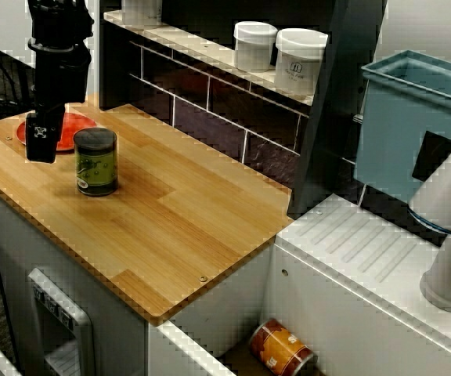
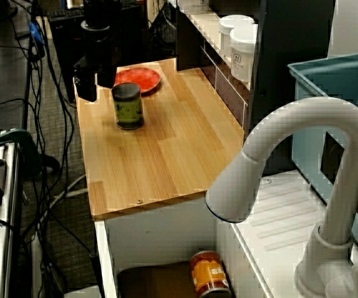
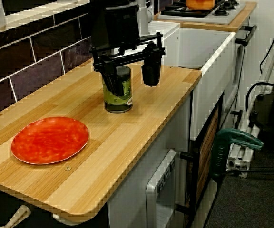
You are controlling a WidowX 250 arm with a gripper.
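A dark green can (image 1: pixel 95 161) with a black lid stands upright on the wooden counter (image 1: pixel 178 211). Left of it lies a red plate (image 1: pixel 69 129). My black gripper (image 1: pixel 44 145) hangs open over the bare counter, just beside the can and not touching it. In the view from the counter's end, the gripper (image 3: pixel 131 76) hangs in front of the can (image 3: pixel 118 92); one finger overlaps the can and the other stands to its right, with nothing between them. The plate (image 3: pixel 50 140) lies nearer that camera. From behind the faucet, the gripper (image 2: pixel 96 82) sits left of the can (image 2: pixel 128 107).
Two white jars (image 1: pixel 254 45) (image 1: pixel 300 61) stand on the shelf above the dark tiled wall. A teal bin (image 1: pixel 413 117) and a white faucet (image 2: pixel 291 161) are at the sink side. An orange can (image 1: pixel 280 348) lies in the sink. Cables run across the floor beside the counter.
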